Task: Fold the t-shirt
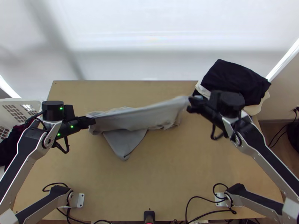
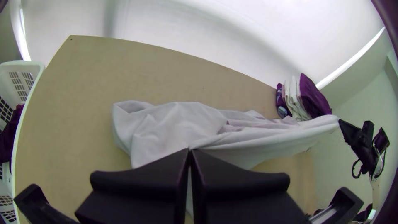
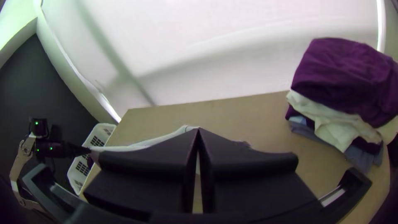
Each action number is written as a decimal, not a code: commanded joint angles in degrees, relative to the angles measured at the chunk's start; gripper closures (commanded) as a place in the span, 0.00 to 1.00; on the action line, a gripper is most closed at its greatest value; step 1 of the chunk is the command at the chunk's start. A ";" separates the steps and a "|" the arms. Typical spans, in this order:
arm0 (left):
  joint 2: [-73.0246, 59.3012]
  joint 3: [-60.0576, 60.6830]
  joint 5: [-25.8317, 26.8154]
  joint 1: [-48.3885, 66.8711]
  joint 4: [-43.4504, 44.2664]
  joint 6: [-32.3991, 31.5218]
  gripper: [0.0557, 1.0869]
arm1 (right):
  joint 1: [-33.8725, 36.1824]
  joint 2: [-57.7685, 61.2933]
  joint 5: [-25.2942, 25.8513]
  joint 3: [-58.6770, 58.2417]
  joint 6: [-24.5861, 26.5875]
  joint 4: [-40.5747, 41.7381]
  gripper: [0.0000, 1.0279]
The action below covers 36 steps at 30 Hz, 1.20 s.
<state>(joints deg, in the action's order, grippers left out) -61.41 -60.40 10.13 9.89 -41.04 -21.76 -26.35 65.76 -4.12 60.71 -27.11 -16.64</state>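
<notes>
Grey t-shirt point(image 1: 144, 117) hangs bunched and uneven between the two grippers, well over to the left of the stack of folded clothes point(image 1: 235, 82), its right end drawn out close to that stack. The left gripper point(image 1: 91, 121) is clamped on the end farthest from the stack; the right gripper point(image 1: 189, 103) pinches the end nearest it. Between them the upper edge runs taut, while a loose corner droops toward the near side, farther from the stack than the right end is. Which parts of the shirt are gripped cannot be told. The job looks to be at its opening stage: the shirt is picked up and stretched, but laying it flat, making the folds and probably adding it to the stack are left.
</notes>
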 commanded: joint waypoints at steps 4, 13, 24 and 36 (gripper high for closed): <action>0.85 5.65 2.70 2.50 -1.85 3.57 0.96 | 0.95 -7.13 -5.11 -7.97 -4.61 -8.93 0.97; -0.73 15.23 5.25 12.17 -3.70 7.52 0.96 | 1.04 -7.84 -10.47 -18.52 -6.37 -14.21 0.97; -1.96 15.49 5.34 12.52 -4.58 8.57 0.96 | 0.77 -6.61 -12.32 -22.30 -8.13 -18.42 0.97; -1.70 12.59 5.25 12.35 -6.16 8.14 0.96 | 1.39 -7.40 -12.14 -17.20 -5.85 -26.33 0.61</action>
<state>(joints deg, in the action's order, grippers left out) -63.48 -46.19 15.05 22.50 -46.13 -14.28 -25.69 58.70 -16.12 41.87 -33.93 -42.19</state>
